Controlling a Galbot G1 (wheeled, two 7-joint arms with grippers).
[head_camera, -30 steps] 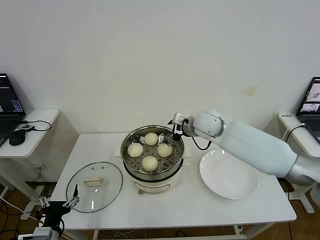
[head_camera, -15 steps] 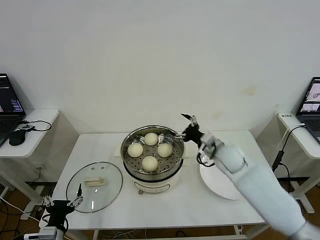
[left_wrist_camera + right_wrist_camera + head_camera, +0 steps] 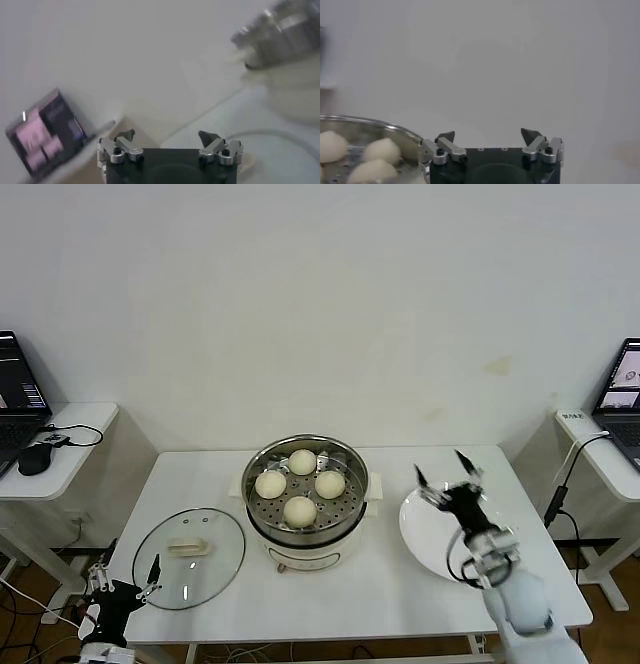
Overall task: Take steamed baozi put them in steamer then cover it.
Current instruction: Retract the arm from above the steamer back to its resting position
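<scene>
Several cream-white baozi [image 3: 299,510] rest on the perforated tray inside the steel steamer [image 3: 345,525] at the table's middle. In the right wrist view the baozi [image 3: 382,149] and the steamer rim [image 3: 395,126] show off to one side. The glass cover [image 3: 222,564] lies flat on the table left of the steamer, its cream handle [image 3: 187,547] facing up. My right gripper [image 3: 442,469] [image 3: 489,134] is open and empty, above the white plate and right of the steamer. Near the table's front-left corner, just left of the cover, my left gripper [image 3: 128,562] [image 3: 166,135] hangs open, holding nothing.
A flat white plate [image 3: 425,534] lies right of the steamer under my right arm. Side tables with laptops [image 3: 18,389] stand at both sides; a mouse [image 3: 35,459] and cable lie on the left one. The wall is close behind the table.
My right arm has pulled back from the steamer's far rim, swinging right and toward me until it is over the plate. The left gripper drifted slightly right. The baozi and cover stayed put.
</scene>
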